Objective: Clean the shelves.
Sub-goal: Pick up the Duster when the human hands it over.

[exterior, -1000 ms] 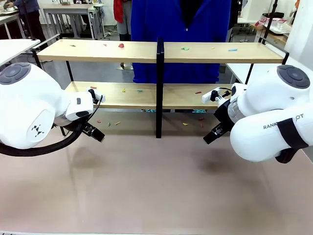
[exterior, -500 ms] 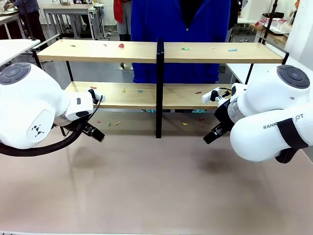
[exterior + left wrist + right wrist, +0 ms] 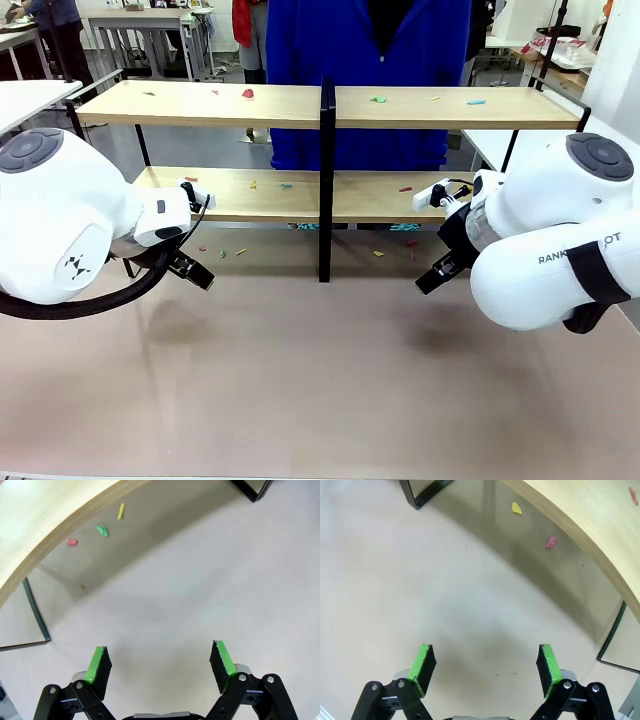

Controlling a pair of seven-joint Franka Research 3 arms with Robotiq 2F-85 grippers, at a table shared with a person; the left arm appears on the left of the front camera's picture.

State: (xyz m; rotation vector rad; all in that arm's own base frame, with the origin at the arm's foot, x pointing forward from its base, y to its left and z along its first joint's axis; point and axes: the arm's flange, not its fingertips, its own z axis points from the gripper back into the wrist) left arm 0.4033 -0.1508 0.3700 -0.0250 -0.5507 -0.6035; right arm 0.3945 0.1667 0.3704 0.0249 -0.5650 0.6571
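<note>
Light-wood shelves (image 3: 200, 104) span counter (image 3: 320, 400) far edge; coloured scraps (image 3: 248, 93) on both boards. Left pincer (image 3: 195, 270), right pincer (image 3: 432, 277): both spread, empty, near lower board front edge. Risk: wrist strikes central upright (image 3: 326, 180) or top board on reach-in; flat scraps slip from pads.

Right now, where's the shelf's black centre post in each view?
Front view: centre post mid-picture, between the arms.
Left wrist view: the post's foot, top right corner.
Right wrist view: the post's foot, top left corner.
Shared landmark: lower board, whose pale edge passes beside the post in every view.
</note>
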